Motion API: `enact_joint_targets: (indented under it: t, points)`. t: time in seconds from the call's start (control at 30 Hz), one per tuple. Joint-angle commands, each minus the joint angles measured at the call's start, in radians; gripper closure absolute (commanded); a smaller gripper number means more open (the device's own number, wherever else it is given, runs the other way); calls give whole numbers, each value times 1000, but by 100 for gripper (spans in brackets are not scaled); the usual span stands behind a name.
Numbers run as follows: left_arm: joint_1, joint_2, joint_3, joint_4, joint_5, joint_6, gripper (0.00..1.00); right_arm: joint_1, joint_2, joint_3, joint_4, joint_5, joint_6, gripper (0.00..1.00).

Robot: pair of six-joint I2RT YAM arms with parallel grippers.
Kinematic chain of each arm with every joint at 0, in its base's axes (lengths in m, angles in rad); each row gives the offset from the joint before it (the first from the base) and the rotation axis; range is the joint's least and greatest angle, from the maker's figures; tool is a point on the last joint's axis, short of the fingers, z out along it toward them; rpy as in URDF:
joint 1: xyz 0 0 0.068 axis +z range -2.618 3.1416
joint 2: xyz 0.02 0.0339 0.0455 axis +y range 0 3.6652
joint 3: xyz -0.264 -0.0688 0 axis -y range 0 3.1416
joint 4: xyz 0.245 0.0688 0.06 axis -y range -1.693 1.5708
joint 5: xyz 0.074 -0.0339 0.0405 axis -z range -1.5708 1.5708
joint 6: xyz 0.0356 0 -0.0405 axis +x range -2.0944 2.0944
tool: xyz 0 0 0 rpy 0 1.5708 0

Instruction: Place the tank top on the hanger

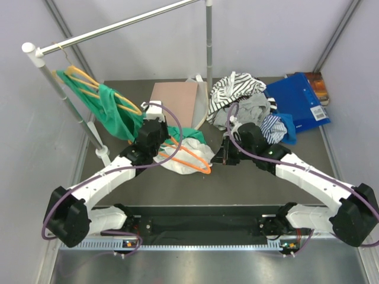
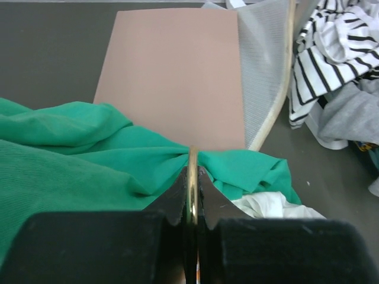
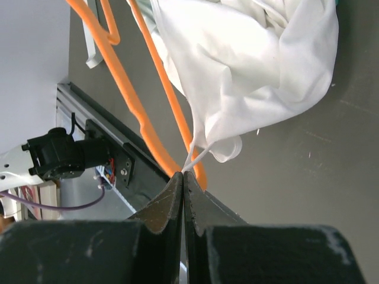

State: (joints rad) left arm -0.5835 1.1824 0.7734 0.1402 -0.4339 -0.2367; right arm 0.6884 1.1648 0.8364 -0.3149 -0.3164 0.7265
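Note:
The orange hanger [image 1: 198,160] is held up above the dark table between my arms, partly over the crumpled white tank top [image 1: 179,165]. My left gripper [image 1: 167,141] is shut on a thin bar of the hanger [image 2: 192,171], with green cloth right in front of the jaws. My right gripper [image 1: 218,156] is shut on a narrow white strap of the tank top [image 3: 198,157]. In the right wrist view the tank top's body [image 3: 249,71] hangs bunched beyond the gripper [image 3: 183,176], and the hanger's orange arms [image 3: 124,89] run beside it.
A clothes rack [image 1: 118,26] stands at the back left with a paler hanger [image 1: 89,83] carrying a green garment [image 1: 109,112]. A brown board [image 1: 174,100], a pile with a striped shirt [image 1: 234,89], and a blue folder [image 1: 299,100] lie behind.

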Motion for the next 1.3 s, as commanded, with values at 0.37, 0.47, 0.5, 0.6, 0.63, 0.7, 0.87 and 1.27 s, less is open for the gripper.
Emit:
enact_joint_targets:
  t: [0.37,0.47,0.5,0.6,0.63,0.7,0.87,1.27]
  points:
    - [-6,45,61,185,-198,51,100,-10,-70,-17,-53,-98,-2,100]
    - [-9,49,66,199,-200,40,100,-10,-57,-37,-41,-130,-1,100]
    - [-7,49,70,208,-200,36,100,-10,-50,-43,-36,-130,-4,100]
    - [-12,52,81,225,-206,33,100,-9,-31,-71,2,-145,4,100]
    - [-15,56,87,228,-207,33,100,-9,-27,-83,14,-154,8,100]
    - [-16,60,90,239,-206,33,100,-9,-13,-92,65,-170,25,100]
    - [-29,79,90,249,-198,30,100,-3,10,-95,163,-197,57,100]
    - [-52,80,30,248,-212,11,100,-1,10,-92,307,-204,137,100]
